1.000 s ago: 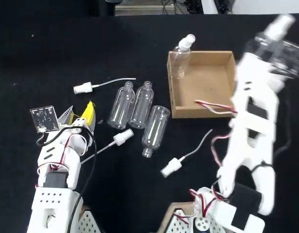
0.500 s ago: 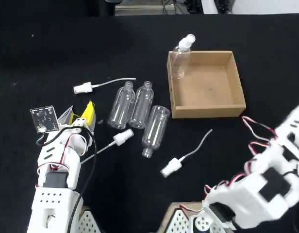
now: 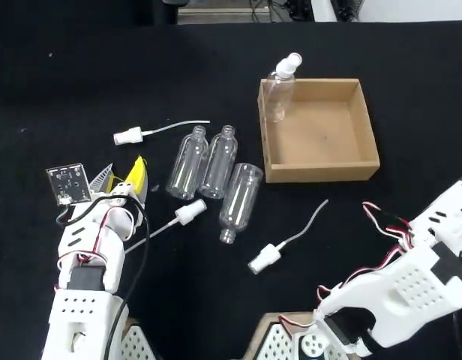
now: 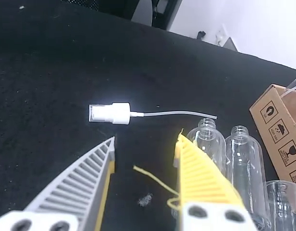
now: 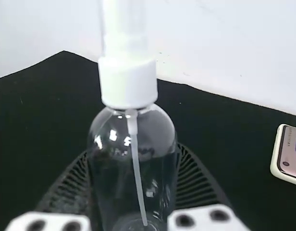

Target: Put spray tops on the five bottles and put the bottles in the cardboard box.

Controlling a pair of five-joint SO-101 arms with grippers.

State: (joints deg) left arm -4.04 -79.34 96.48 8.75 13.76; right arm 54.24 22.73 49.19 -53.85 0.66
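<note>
Grips a capped bottle (image 5: 114, 137) in the right claw (image 5: 131, 166), away from the box (image 3: 319, 172) at 1 o'clock. Holds the left claw (image 4: 145, 139) open near a spray top (image 4: 112, 113). The right claw is low over the table, clear of the box wall.

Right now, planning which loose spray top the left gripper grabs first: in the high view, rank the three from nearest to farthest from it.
From the left gripper:
1. Far spray top, just beyond the gripper, beside the bottles' necks.
2. Middle spray top, by the bottles' near ends.
3. Front spray top, past the tilted bottle, toward the table's front.
</note>
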